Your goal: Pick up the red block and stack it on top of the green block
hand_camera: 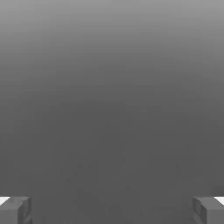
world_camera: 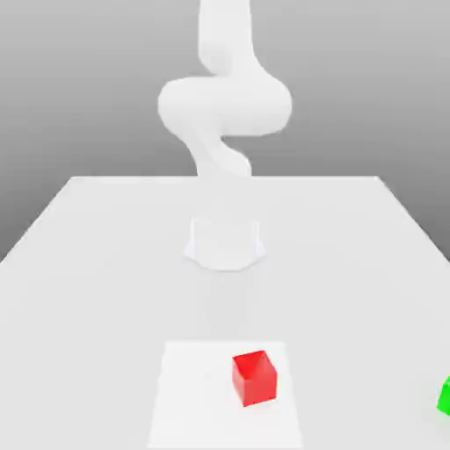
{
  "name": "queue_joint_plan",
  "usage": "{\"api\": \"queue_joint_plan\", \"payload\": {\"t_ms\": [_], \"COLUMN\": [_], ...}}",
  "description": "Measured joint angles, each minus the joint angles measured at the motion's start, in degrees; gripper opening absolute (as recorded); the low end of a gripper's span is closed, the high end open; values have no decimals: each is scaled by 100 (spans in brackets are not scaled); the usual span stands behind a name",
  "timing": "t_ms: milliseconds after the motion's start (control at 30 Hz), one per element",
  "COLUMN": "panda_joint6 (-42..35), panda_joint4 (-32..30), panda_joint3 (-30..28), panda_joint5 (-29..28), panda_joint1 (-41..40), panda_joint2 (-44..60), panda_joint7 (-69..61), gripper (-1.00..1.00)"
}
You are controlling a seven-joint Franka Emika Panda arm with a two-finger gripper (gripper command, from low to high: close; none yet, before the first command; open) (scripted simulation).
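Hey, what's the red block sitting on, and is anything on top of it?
The red block rests on a slightly brighter square patch of the white table. Its top face is bare. The patch directly under the block is covered, so it cannot be seen.

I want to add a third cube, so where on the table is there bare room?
The white table lies bare across the exterior view's left, and between the arm's base and the small red cube. The near right is busier: the red cube sits on the pale square patch, and the small green cube is at the right edge.
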Motion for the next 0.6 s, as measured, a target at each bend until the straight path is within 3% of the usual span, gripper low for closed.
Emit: {"api": "queue_joint_plan", "payload": {"t_ms": [600], "panda_joint6": [2043], "panda_joint4": [-1782], "panda_joint3": [14], "panda_joint5": [43], "panda_joint1": [468], "panda_joint2": [3783], "panda_joint7": [-1045], "gripper": [0]}}
